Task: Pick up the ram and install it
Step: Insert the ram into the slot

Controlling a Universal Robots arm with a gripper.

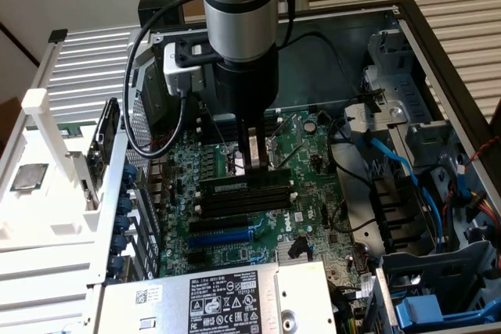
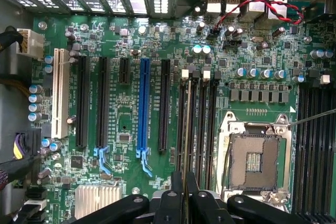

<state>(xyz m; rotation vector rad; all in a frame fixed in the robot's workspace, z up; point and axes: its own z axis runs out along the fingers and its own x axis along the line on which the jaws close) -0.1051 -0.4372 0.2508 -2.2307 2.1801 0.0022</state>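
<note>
You are looking into an open computer case (image 1: 438, 52) with a green circuit board (image 1: 309, 193) lying flat inside. Your arm comes straight down over the middle of the board. The claw (image 1: 254, 163) is narrowed, and its two dark fingers are pinched on the ram (image 1: 235, 186).

In the exterior view, the ram stands on its thin edge with its flat faces upright, at the row of long black slots (image 1: 250, 202). Its long axis runs from the exterior view's left to the exterior view's right, rising slightly toward the right, parallel to those slots. The claw grips it a little right of its middle. Dark chips show on the near face.

In the wrist view, you see the ram (image 2: 187, 129) edge-on, as a thin pale line reaching out from between the fingers of the claw (image 2: 184, 190). It lines up with the black slots (image 2: 203, 124) and sits over the side of the group farther from the square metal chip socket (image 2: 254, 156). The long blue slot (image 2: 143, 103) runs parallel to it, well off to the other side. You cannot tell whether the ram is fully seated or exactly which slot it is in.
</note>
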